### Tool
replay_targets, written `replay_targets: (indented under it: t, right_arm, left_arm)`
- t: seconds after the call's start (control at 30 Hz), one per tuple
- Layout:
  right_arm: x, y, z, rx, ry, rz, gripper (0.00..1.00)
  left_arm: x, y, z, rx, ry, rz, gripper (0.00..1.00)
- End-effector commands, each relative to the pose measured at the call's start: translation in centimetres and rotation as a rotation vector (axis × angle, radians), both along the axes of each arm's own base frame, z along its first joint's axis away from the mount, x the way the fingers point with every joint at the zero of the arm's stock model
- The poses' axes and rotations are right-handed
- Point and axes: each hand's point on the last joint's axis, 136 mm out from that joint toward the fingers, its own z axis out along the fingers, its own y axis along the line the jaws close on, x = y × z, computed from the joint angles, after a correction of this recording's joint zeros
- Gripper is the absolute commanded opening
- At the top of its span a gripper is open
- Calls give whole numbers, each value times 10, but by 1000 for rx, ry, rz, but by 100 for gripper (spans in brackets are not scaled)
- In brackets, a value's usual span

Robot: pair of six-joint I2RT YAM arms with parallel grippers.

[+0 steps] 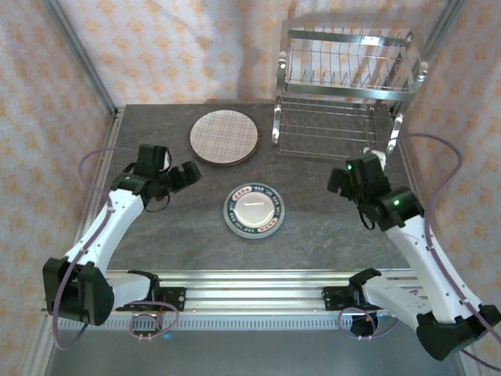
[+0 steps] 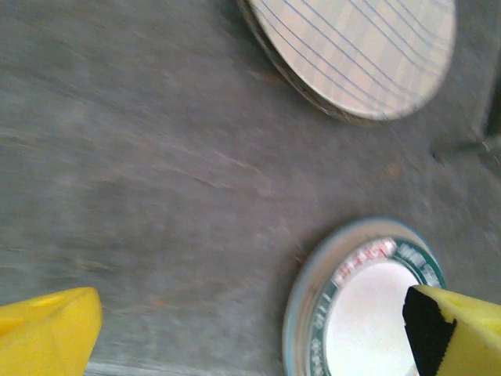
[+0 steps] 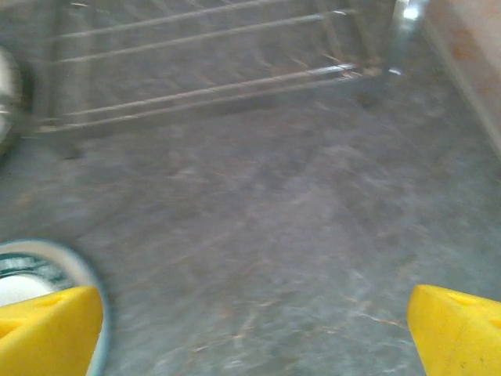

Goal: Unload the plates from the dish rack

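Note:
The chrome dish rack [image 1: 348, 86] stands at the far right of the table with no plates showing in its slots; its lower bars [image 3: 219, 70] appear in the right wrist view. A large plaid-lined plate [image 1: 224, 137] [image 2: 360, 55] lies flat on the table left of the rack. A smaller dark-rimmed plate with a white centre [image 1: 254, 210] [image 2: 368, 305] [image 3: 31, 266] lies flat mid-table. My left gripper [image 1: 190, 175] [image 2: 254, 345] is open to the left of the small plate, with nothing between its fingers. My right gripper [image 1: 339, 182] [image 3: 254, 337] is open over bare table to the plate's right.
The dark stone tabletop [image 1: 156, 235] ends at a metal rail [image 1: 258, 294] along the near edge. Patterned curtain walls [image 1: 47, 117] close in the left, back and right sides. The rack's tubular leg [image 1: 398, 129] stands close to my right arm.

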Motion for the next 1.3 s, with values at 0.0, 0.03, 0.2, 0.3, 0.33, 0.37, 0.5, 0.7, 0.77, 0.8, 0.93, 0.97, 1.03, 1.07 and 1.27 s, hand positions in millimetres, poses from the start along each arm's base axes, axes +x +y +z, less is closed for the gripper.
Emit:
replay_targets:
  t: [0.0,0.03,0.2,0.3,0.33,0.37,0.5,0.7,0.77,0.8,0.93,0.97,1.03,1.07,1.27]
  right_arm:
    - [3,-48,0,-137,-137,-284,99]
    - [3,-59,-4,-196,-162,-333,99]
    - [34,-50,-53,-401,-233,-116,99]
    - [45,-49,-76,-396,-291,-55,99]
    - [47,-51,-82,-382,-306,-55,99]
    - [50,-54,-88,-370,-310,-59,99]
    - [67,-60,-112,-283,-347,-45,99]
    - [112,-56,-120,-235,-367,30,99]
    - [122,-61,-126,-241,-319,21,100]
    - [127,-63,-127,-222,-301,25,99]
    - [127,-56,-125,-205,-319,69,99]
    - [122,-56,-122,-204,-348,70,99]
    - [112,-55,-115,-177,-415,55,99]
    - [110,-51,-115,-126,-440,53,99]
    - [124,-43,-121,-102,-440,79,99]
  left_arm:
    - [-9,48,10,212,-37,196,99]
    - [-14,66,15,295,-58,278,99]
    - [-33,123,27,612,-203,485,99]
    - [-29,130,25,788,-293,397,99]
    - [-28,135,22,829,-303,387,99]
    - [-24,134,16,832,-310,349,99]
    - [-6,131,-21,800,-307,242,99]
    - [36,120,-52,745,-350,185,99]
    - [52,113,-53,726,-375,149,100]
    - [60,111,-49,723,-430,153,100]
    - [63,113,-64,693,-493,158,100]
    - [57,111,-70,686,-521,158,100]
    - [50,110,-60,689,-627,181,100]
    - [47,111,-60,684,-621,187,100]
    - [63,111,-68,681,-507,151,100]
